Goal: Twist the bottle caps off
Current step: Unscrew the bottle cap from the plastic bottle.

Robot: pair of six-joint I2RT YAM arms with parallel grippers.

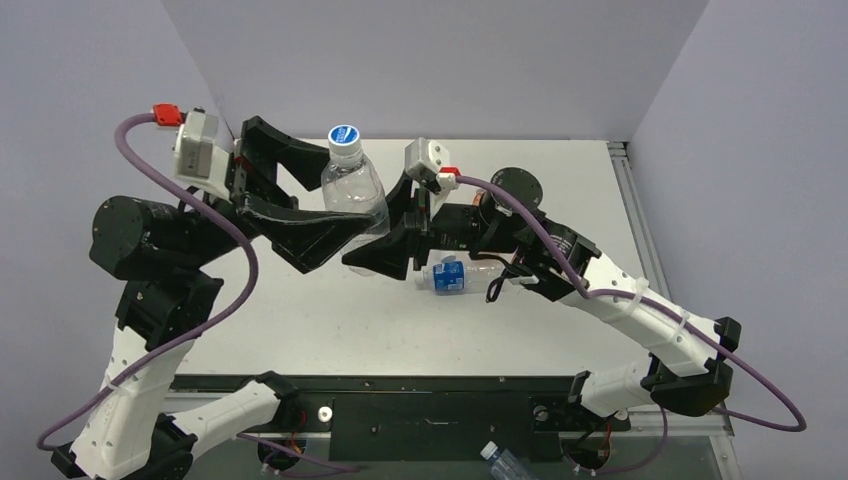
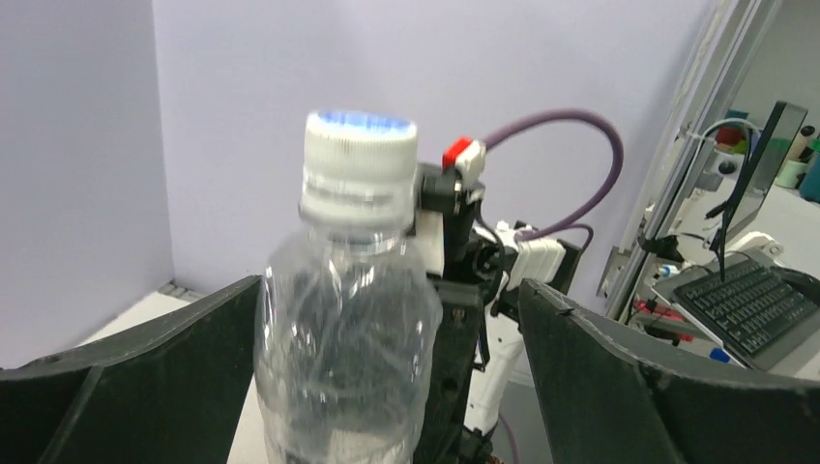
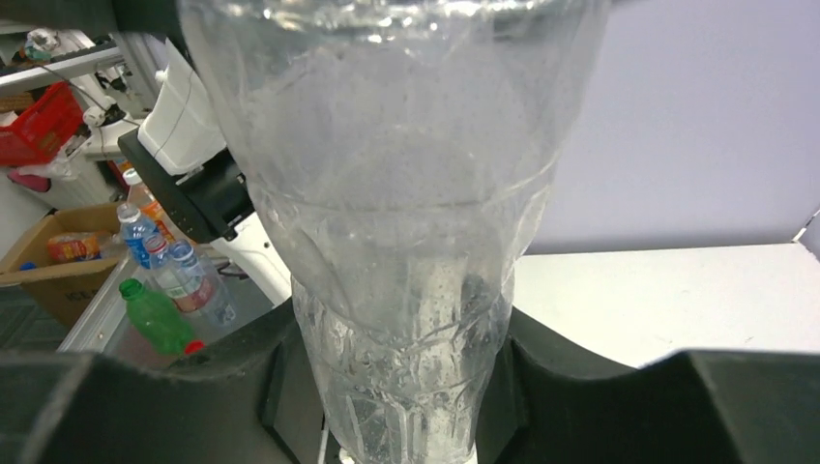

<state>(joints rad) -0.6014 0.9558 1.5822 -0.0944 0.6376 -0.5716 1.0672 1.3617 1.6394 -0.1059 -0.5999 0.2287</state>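
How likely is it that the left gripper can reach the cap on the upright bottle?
Likely yes: the left gripper stands open around the bottle just under the uncovered cap; the right gripper holds the bottle lower down.

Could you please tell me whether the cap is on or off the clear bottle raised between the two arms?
On: the white, blue-topped cap sits on the neck of the clear bottle, as the top view also shows.

overhead: two arms [image 1: 150, 300], three bottles [image 1: 352, 185], two caps [image 1: 344, 137]

High rear overhead view — wrist views close, facing across one shared bottle [image 1: 352, 185]
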